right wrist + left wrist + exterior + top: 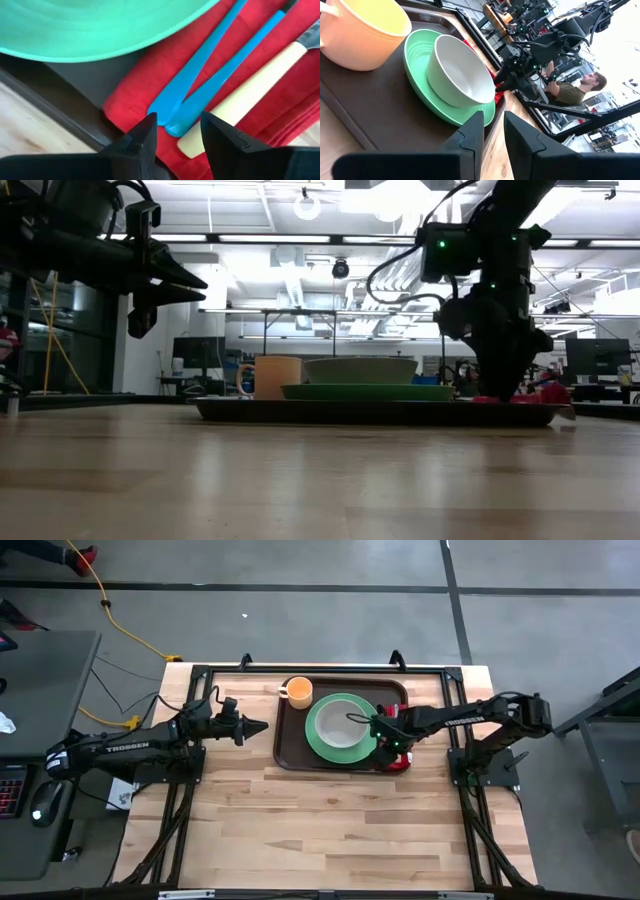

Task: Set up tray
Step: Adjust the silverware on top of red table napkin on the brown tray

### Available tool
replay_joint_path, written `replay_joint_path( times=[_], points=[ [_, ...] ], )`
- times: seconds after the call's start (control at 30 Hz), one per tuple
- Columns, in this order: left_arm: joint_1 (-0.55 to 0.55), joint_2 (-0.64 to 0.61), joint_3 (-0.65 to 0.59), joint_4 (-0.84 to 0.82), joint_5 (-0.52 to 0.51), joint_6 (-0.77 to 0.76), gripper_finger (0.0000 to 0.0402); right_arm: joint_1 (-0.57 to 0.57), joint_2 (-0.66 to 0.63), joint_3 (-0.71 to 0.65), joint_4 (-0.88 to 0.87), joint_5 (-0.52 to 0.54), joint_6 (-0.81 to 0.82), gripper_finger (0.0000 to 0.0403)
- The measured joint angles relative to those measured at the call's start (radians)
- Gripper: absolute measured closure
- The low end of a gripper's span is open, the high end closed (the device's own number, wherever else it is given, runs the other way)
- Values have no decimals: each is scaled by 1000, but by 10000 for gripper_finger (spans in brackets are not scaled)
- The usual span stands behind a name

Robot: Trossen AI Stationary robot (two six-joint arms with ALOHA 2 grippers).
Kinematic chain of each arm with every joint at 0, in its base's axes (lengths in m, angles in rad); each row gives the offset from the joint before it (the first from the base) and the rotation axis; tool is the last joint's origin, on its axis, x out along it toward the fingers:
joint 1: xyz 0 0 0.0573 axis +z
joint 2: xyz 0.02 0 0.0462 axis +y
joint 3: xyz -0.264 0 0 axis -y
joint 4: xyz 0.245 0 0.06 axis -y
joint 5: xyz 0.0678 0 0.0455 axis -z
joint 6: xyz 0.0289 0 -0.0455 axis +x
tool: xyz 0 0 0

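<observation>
Looks stiff and slippery, that tray (pixel 292 745), heavy with bowl (pixel 343 717), plate (pixel 322 740) and cup (pixel 299 691); best held by the rim.

Right gripper (pixel 176 131) open just above the blue handles (pixel 200 82) at the tray's 3 o'clock, probably gripping nothing. Left gripper (pixel 492 131) a bit open at 9 o'clock, empty.

Both arms are dark, slim jointed tubes with white TROSSEN lettering along the forearm, black cables looping beside the wrists, small green lights glowing on the right arm, and each gripper (pixel 492 132) ends in two dark, pointed wedge-shaped fingers (pixel 142 137)
</observation>
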Motion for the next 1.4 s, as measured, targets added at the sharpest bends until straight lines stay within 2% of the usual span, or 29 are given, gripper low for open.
replay_joint_path(
  times=[0.37, 0.67, 1.4],
  points=[
    [0, 0, 0, 0, 0, 3, 295, 0, 0, -4, 34, -7, 2, 274],
    [0, 0, 0, 0, 0, 3, 295, 0, 0, -61, 83, -63, 31, 274],
    [0, 0, 0, -1, 1, 3, 295, 0, 0, -61, 118, -63, 30, 274]
  ],
)
